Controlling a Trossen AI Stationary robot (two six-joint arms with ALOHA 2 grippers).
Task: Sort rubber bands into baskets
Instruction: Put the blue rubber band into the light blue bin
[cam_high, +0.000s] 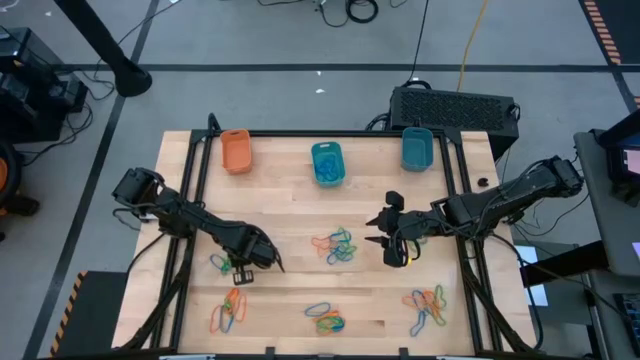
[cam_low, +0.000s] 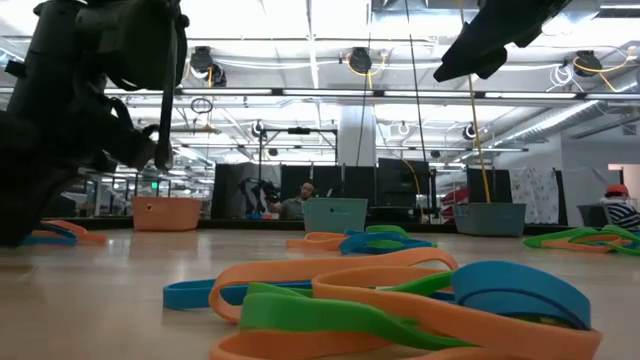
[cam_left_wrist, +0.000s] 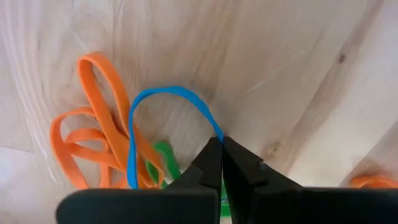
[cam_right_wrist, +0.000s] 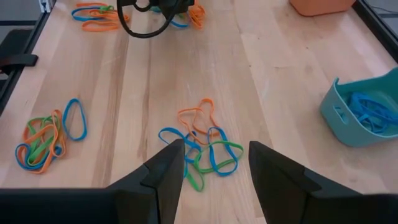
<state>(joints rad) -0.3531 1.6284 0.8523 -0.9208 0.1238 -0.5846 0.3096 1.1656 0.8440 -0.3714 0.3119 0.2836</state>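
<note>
Left gripper (cam_left_wrist: 221, 144), near the tabletop's (cam_high: 290, 210) left edge, pinches a blue band (cam_left_wrist: 163, 106); lift it straight, shedding orange neighbours (cam_left_wrist: 93, 134). Right gripper (cam_right_wrist: 211, 163) hangs open.

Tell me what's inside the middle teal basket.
Blue rubber bands lie tangled inside the middle teal basket; the right wrist view shows several loops. Whatever lies beneath them on the basket's floor is covered.

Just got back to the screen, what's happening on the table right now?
The left tool is shut on a thin blue rubber band lying in a small orange-and-green pile on the wooden table. The right tool hangs open above the middle pile of bands. The middle teal plastic basket already holds blue bands; several piles remain unsorted.
</note>
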